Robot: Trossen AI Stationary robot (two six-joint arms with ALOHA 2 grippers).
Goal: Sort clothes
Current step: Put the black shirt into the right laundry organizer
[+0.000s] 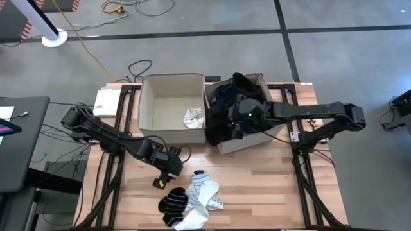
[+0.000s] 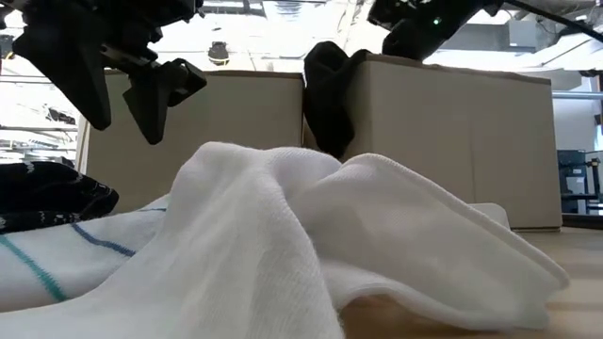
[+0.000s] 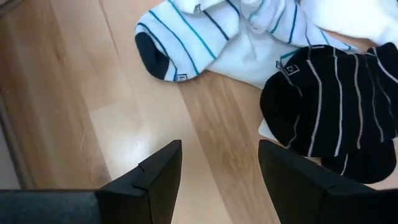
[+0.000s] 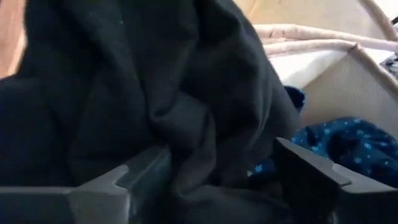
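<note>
A pile of socks (image 1: 192,199) lies on the wooden table near its front edge: white ones with blue stripes (image 3: 186,37) and black ones with white stripes (image 3: 336,106). My left gripper (image 3: 219,149) hovers open over bare wood just left of and behind the pile, pointing steeply down. A black garment (image 1: 215,125) hangs over the near left wall of the right beige bin (image 1: 257,138). My right gripper (image 4: 221,152) stands open over that bin, with a bulge of the black garment (image 4: 186,124) between its fingers. A white sock (image 1: 192,117) lies in the left bin (image 1: 154,96). My right gripper has its fingers on either side of a fold of the black garment (image 4: 180,149), which hangs over the bin's wall. It comes in slanting down from the table's right. I cannot tell whether the fingers touch the cloth.
Blue patterned cloth (image 4: 348,143) and other dark clothes fill the right bin. A white box (image 1: 106,101) sits at the table's far left corner. Bare wood lies between the bins and the sock pile. A large white sock (image 2: 330,226) fills the low view's foreground.
</note>
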